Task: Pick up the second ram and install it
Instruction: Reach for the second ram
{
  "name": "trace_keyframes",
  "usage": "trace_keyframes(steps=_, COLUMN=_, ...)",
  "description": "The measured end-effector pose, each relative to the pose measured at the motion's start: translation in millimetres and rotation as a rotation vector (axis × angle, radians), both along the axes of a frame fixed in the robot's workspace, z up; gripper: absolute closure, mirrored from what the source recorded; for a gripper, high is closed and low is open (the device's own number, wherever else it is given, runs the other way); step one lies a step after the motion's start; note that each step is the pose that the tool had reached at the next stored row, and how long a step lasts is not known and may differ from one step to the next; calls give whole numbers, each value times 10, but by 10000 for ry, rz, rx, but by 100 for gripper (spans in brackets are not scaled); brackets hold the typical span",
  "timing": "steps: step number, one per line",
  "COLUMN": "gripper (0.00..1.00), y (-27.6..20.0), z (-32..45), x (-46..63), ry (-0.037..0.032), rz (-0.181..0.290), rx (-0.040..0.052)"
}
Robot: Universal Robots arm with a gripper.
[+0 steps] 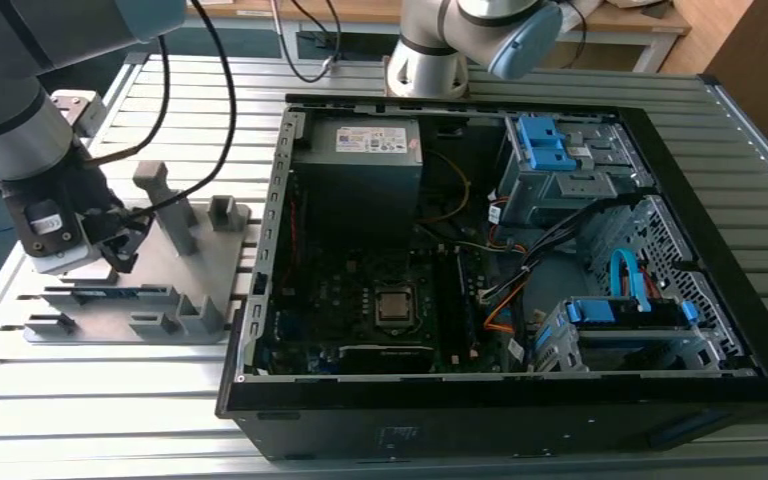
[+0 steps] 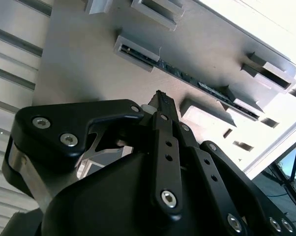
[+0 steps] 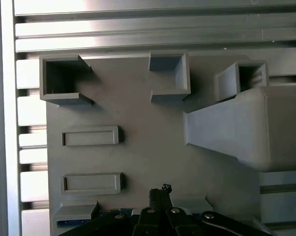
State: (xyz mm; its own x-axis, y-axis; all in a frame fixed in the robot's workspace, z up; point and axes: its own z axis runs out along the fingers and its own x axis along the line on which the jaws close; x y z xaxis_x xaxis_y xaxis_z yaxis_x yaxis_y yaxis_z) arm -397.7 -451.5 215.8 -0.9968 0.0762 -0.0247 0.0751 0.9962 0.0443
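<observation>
No text can be read (white label (image 1: pixel 364 140) included).

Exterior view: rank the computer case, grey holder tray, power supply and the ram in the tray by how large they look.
1. computer case, by far
2. grey holder tray
3. power supply, somewhat smaller than the tray
4. ram, a thin strip in a tray slot
</observation>
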Motion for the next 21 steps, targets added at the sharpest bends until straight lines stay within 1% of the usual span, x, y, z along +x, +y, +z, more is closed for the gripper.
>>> trace_keyframes(steps=2, gripper=90, y=1, z=-28, x=-8, ry=0, rz=-1, rx=-1)
trace_keyframes(steps=3, gripper=90, y=0, z=-31, x=-28, ry=1, rz=-2, rx=-5)
trace_keyframes(steps=7, gripper=90, y=-9, z=-33, x=-151, ry=-22, rz=0, rx=-31)
trace_keyframes(steps=8, gripper=90, y=-16, z=-32, x=-157, ry=-25, rz=9, rx=-70)
trace_keyframes(steps=9, gripper=90, y=-19, z=-32, x=-158, ry=-26, rz=23, rx=-159)
trace_keyframes(steps=10, gripper=90, y=-21, z=-31, x=-158, ry=-24, rz=34, rx=-280)
trace_keyframes(steps=11, gripper=90, y=-22, z=-32, x=-159, ry=-26, rz=42, rx=-348)
trace_keyframes(steps=13, gripper=90, y=-29, z=-32, x=-159, ry=-24, rz=47, rx=-348)
trace_keyframes(steps=14, gripper=90, y=-47, z=-28, x=-159, ry=-26, rz=45, rx=-253)
trace_keyframes(steps=17, gripper=90, y=-68, z=-9, x=-159, ry=-25, rz=45, rx=-242)
trace_keyframes(steps=20, gripper=90, y=-70, z=44, x=-159, ry=-27, rz=44, rx=-241)
trace_keyframes(steps=21, gripper=90, y=-72, z=48, x=-159, ry=-27, rz=44, rx=-240)
